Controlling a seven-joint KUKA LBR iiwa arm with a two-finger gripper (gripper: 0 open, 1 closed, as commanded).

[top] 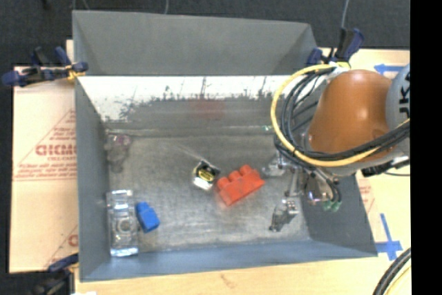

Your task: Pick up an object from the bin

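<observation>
Status: the pick is not yet made. The gripper (277,191) is hanging low inside the bin (207,86), close to its right wall. Its fingers are standing apart with nothing between them. No item is being lifted; everything is lying on the bin floor. In my judgement the closing, the grasp and the lift are all still outstanding.

Nearest item: a red brick (239,184) is lying near the middle of the floor, just beside the gripper but not within its fingers. I am judging it the likeliest candidate, no more.

Five loose items are showing:
- one red brick;
- one small black, white and yellow piece (203,176), just beside the brick's left end;
- one blue block (146,216) and one clear case (121,223), side by side in the near left corner;
- one pale clear piece (116,148) by the left wall, further back.
</observation>
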